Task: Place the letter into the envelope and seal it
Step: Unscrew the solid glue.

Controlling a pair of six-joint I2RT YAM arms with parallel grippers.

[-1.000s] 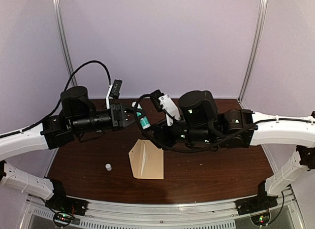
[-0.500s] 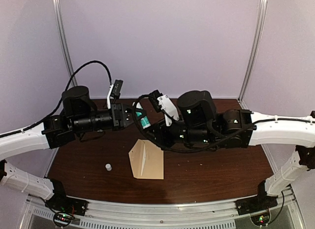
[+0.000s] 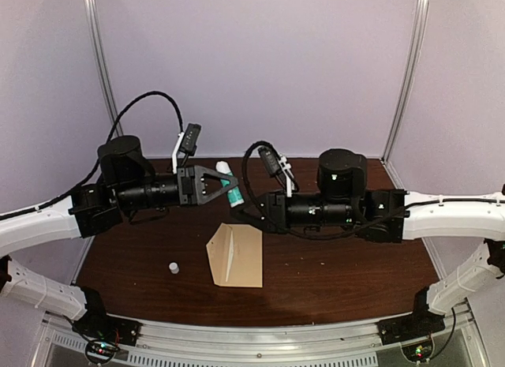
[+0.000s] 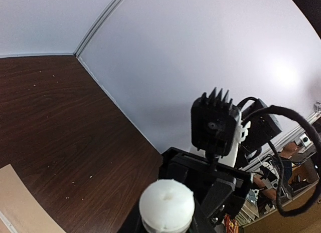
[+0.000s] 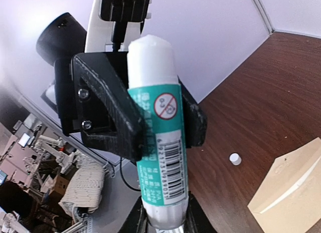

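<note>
The left gripper [image 3: 225, 182] is clamping its black fingers, closed most of the way, around the barrel of a white plastic glue stick [image 5: 160, 168] with a teal printed label. The stick's white base is sitting between the right gripper [image 5: 163, 224], whose fingers seem to be pressing narrowly onto it.

The flat tan kraft-paper envelope [image 3: 241, 260] is lying on the dark wooden table [image 3: 331, 280], below both sets of fingers and well apart from them. A small white round cap [image 3: 173, 267] is resting out beyond the left fingers. The pale letter is not showing separately, so I cannot tell whether it is inside.

This looks like readying the glue for sealing. The left fingers should be holding the barrel rigid while only the base turns, keeping the soft white tip off both fingers.
</note>
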